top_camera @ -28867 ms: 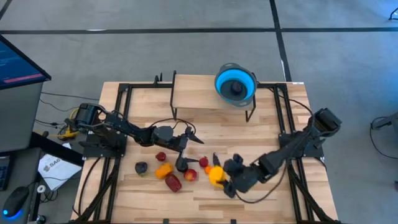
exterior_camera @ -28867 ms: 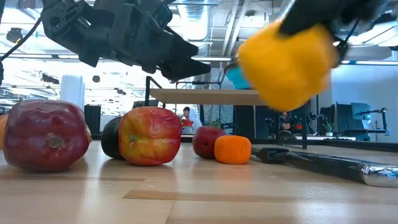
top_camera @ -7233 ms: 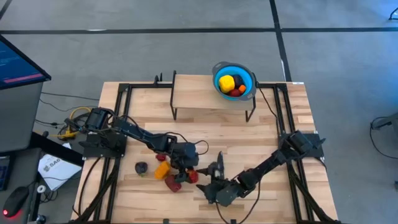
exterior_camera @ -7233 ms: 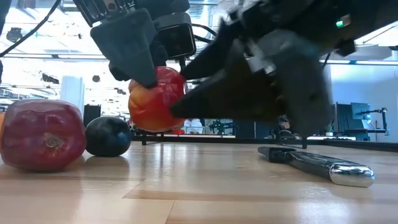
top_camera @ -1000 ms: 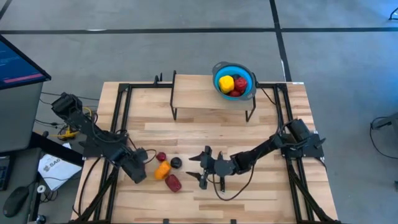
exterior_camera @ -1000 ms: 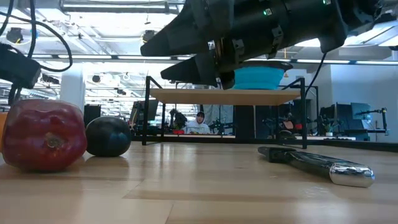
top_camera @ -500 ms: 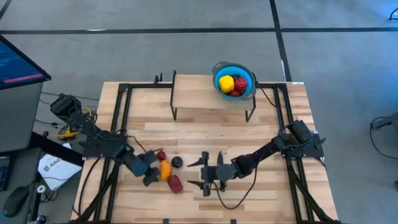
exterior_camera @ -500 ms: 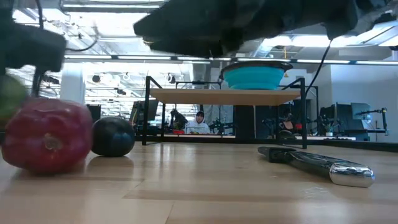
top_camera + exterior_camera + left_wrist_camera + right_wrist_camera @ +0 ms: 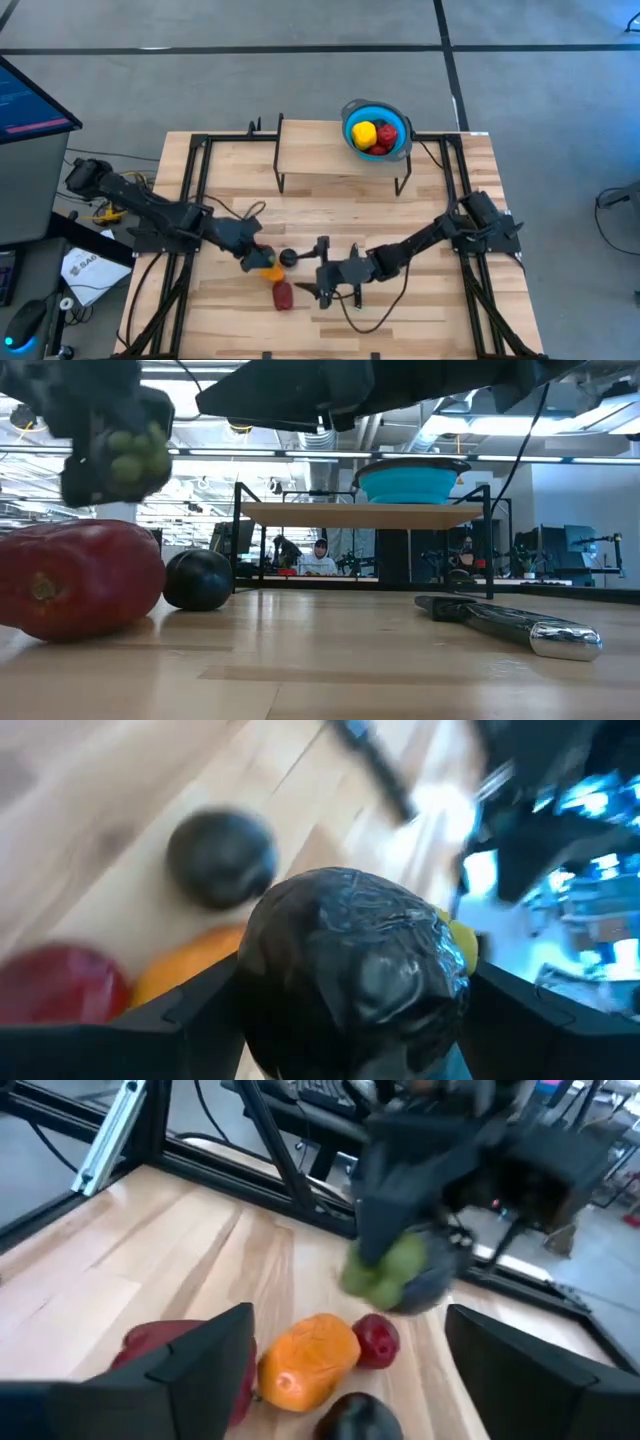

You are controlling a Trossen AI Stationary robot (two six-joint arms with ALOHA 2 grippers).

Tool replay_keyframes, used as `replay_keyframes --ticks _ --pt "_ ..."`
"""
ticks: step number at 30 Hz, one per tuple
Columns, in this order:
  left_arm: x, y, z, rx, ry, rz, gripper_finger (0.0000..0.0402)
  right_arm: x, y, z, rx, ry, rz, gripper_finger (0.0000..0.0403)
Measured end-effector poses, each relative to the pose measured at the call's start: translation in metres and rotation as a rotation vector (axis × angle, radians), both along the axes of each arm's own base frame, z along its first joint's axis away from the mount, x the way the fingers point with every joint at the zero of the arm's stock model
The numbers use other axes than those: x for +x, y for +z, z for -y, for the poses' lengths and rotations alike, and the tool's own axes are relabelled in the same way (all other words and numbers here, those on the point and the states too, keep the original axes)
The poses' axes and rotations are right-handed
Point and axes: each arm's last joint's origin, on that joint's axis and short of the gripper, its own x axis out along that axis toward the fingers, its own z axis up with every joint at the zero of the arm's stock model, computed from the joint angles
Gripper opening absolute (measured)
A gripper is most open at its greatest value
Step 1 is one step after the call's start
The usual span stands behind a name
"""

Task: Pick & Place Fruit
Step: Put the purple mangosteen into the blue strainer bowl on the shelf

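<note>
The left claw (image 9: 252,252) is hovering over the middle of the wooden surface (image 9: 430,210), closed around a dark purple piece of fruit (image 9: 350,970); green lumps (image 9: 390,1267) are showing at its lower side in the right wrist view. Just under it, an orange piece (image 9: 270,270), a small red piece (image 9: 377,1339), a larger red piece (image 9: 282,296) and a black round piece (image 9: 288,258) are lying close together on the surface. The right claw (image 9: 312,272) is hanging just beside that cluster, its fingers (image 9: 200,1370) spread wide with nothing between them. A knife (image 9: 515,626) is lying on the surface near it. On the raised shelf (image 9: 310,155) a blue bowl (image 9: 377,129) is holding a yellow piece (image 9: 364,132) and red pieces (image 9: 384,140).
</note>
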Motion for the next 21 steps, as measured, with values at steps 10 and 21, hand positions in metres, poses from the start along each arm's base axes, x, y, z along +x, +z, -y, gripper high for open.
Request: replay_keyframes --ticks 10,21 --pt "0.015 0.018 -0.009 0.035 0.044 0.250 0.0283 0.014 0.005 0.039 0.023 -0.169 0.068 0.0372" --pt "0.033 0.025 -0.013 0.090 0.134 0.418 0.0284 0.015 0.015 0.042 -0.078 -0.197 0.149 0.0349"
